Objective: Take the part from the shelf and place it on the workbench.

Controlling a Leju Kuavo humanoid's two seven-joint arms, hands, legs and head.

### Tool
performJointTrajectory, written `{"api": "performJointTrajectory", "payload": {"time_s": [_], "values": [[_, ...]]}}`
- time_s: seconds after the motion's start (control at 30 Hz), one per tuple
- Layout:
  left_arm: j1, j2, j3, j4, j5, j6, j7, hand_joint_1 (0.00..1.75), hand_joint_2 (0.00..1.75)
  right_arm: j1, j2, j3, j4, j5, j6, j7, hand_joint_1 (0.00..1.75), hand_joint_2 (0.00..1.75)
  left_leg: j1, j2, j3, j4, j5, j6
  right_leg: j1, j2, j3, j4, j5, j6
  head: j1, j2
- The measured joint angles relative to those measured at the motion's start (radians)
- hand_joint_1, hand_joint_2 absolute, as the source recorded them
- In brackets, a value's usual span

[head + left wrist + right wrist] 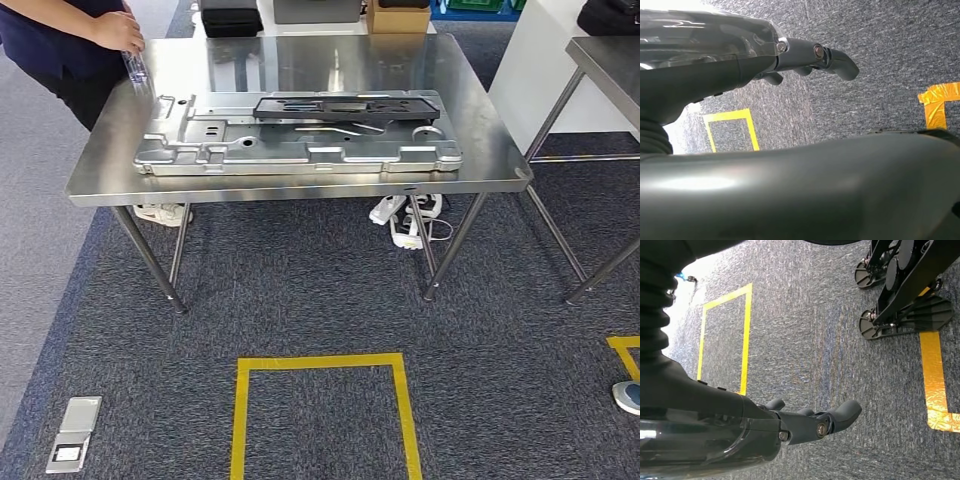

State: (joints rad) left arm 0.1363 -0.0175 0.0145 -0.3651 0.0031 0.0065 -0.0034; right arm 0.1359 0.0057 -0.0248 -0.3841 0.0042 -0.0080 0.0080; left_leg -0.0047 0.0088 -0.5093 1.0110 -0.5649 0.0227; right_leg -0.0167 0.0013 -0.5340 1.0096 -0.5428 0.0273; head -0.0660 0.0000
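A steel workbench (483,130) stands ahead of me. On it lies a large pressed silver metal panel (302,150), and a long black part (347,105) rests on top of that panel. My left hand (806,57) hangs over the grey carpet with its fingers stretched out and nothing in them. My right hand (810,422) hangs the same way above the carpet, fingers straight and holding nothing.
A person (68,40) stands at the bench's far left corner holding a clear bottle (138,70). A yellow tape square (324,410) marks the carpet before the bench. A second table (604,60) stands at right. A black stand's feet (904,300) rest on the floor.
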Motion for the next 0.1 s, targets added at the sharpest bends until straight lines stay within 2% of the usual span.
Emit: {"api": "performJointTrajectory", "payload": {"time_s": [0.1], "values": [[0.000, 0.000, 0.000, 0.000, 0.000, 0.000, 0.000, 0.00, 0.00, 0.000, 0.000, 0.000, 0.000, 0.000, 0.000, 0.000, 0.00, 0.00, 0.000, 0.000, 0.000, 0.000, 0.000, 0.000, 0.000, 0.000, 0.000, 0.000, 0.000, 0.000, 0.000, 0.000]]}}
